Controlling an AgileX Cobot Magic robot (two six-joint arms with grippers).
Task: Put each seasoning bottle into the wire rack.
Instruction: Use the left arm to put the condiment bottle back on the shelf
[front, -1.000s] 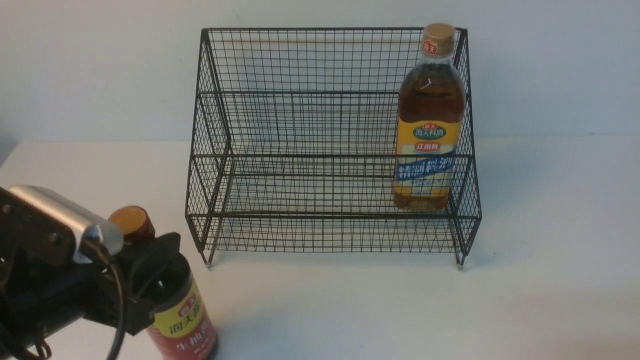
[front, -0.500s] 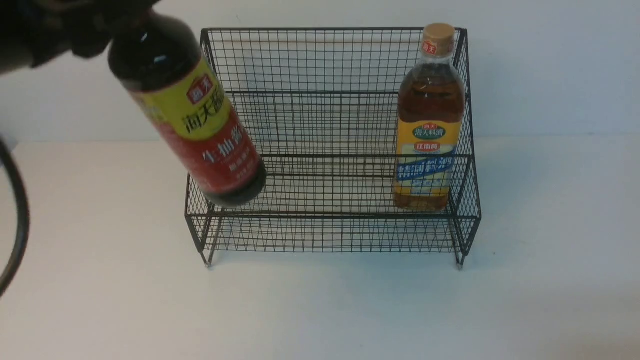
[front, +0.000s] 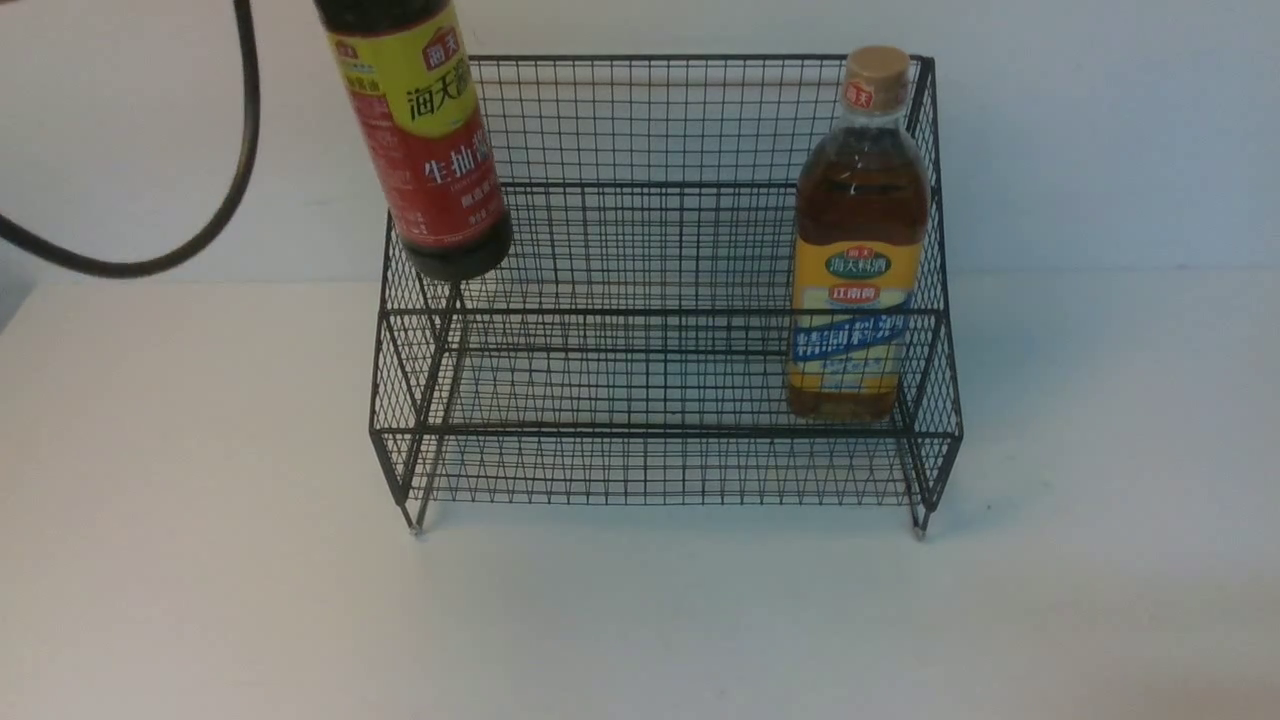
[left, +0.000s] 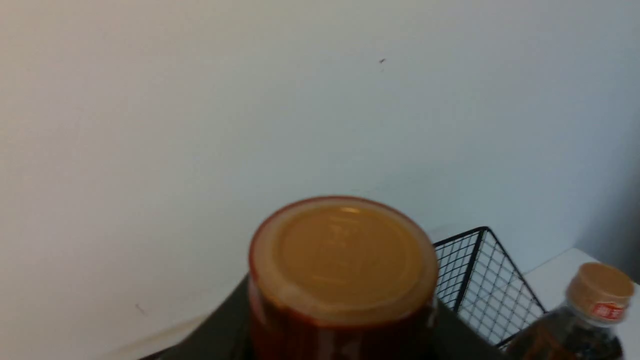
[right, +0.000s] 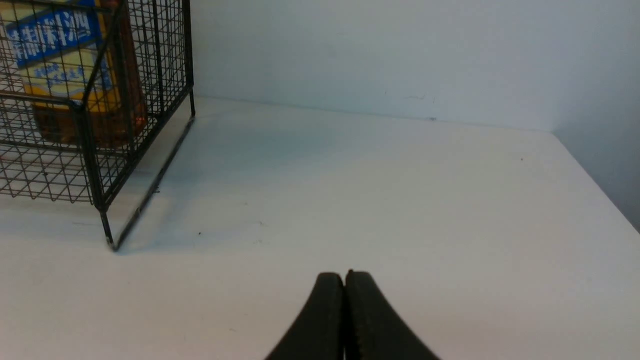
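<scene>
You were partway through the second placing: the dark soy-sauce bottle (front: 430, 140) hung in the upper left of the front view, tilted, its base in front of the left part of the wire rack (front: 665, 430) and well above the worktop (front: 640, 620). Your left fingers pinched it at the neck, just under the brown cap (left: 345, 260) that filled the lower middle of the left wrist view. The amber bottle (front: 860, 220) already stood upright inside the rack, at its right end, so by my judgement one bottle was home and one remained. The next move called for you to bring the dark bottle upright, carry its base clear over the front rail (front: 660, 312), and lower it into the open space at the rack's left end before letting go; a low pass might have caught the mesh. Your right fingers (right: 345, 310) were pressed together with nothing between them, at the bottom of the right wrist view. On the dark bottle you could read 海天 in a small red badge and again in larger black characters on yellow, with 生抽 in white on the red below. The amber bottle's yellow label showed 海天料酒 on a green oval, and 精制料酒 ran across a blue band.
</scene>
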